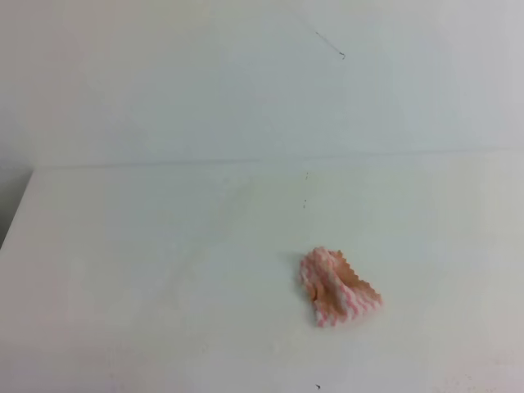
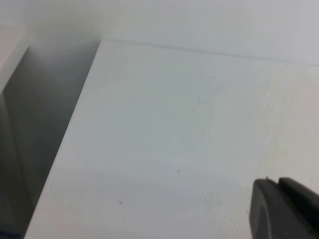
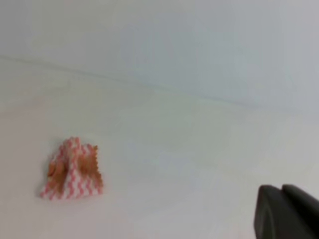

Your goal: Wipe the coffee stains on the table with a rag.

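- Lying crumpled on the table (image 1: 147, 270), right of centre and toward the near edge in the exterior high view: the rag (image 1: 337, 288), bunched into a small peaked heap rather than spread flat.
- Showing pink-and-white wavy stripes, zigzag-cut edges, and a brownish-tan stained patch across the upward-facing folds.
- Sitting alone, with nothing touching or gripping the cloth in any view.
- Appearing again in the right wrist view at lower left, same rag (image 3: 72, 170), tented upward, tan stain visible on the folded flap at its right side.
- Peeking into the lower right corner of the right wrist view: only a dark rounded edge of the right gripper (image 3: 286, 211), well apart from the rag; too little in frame to tell whether spread or closed.
- Peeking likewise into the lower right corner of the left wrist view: a dark sliver of the left gripper (image 2: 284, 208), hanging over bare white table (image 2: 164, 139); spread or closed, cannot tell.
- Seen in neither arm's case from the exterior high view.
- Marking the tabletop: a few tiny dark specks (image 1: 305, 203) behind the rag, more in the left wrist view.
- Showing no clear amber blotch of coffee on the white surface; any stain perhaps under the cloth, cannot tell.
- Dropping away at the table's left edge into a grey shadowed gap (image 2: 45, 129), against a pale wall (image 1: 246, 74) behind.
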Motion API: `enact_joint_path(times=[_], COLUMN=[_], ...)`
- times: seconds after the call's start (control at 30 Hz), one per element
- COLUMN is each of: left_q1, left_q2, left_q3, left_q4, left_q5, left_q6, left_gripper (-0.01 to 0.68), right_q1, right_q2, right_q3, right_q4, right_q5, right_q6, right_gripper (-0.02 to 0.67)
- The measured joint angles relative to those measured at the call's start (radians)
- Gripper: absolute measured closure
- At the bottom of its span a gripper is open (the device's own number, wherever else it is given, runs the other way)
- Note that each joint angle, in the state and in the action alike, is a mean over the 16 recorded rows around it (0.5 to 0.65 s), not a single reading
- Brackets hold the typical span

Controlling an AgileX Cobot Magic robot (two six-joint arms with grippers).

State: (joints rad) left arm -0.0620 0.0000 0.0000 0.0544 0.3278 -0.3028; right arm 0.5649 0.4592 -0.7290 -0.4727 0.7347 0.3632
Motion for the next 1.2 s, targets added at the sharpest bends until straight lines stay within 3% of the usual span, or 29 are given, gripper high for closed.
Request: enact_joint_path(times=[0.2, 0.4, 0.97, 1.2], left_q1=[0.000, 0.000, 0.000, 0.000], left_q2=[0.000, 0.000, 0.000, 0.000], left_q3=[0.000, 0.000, 0.000, 0.000], left_q4=[0.000, 0.000, 0.000, 0.000], left_q5=[0.000, 0.000, 0.000, 0.000], left_q6=[0.000, 0.000, 0.000, 0.000], left_gripper=[0.674, 0.674, 0.674, 0.674], right_q1=[0.000, 0.000, -0.003, -0.094], right_q2=[-0.251, -0.359, -0.376, -0.400], right_q3=[0.228, 0.362, 0.504, 0.553], right_q4=[0.007, 0.038, 0.126, 0.130], right_q5=[-0.057, -0.145, -0.220, -0.237], right_q6=[0.082, 0.122, 0.141, 0.141], right_gripper=[0.649, 0.649, 0.650, 0.650])
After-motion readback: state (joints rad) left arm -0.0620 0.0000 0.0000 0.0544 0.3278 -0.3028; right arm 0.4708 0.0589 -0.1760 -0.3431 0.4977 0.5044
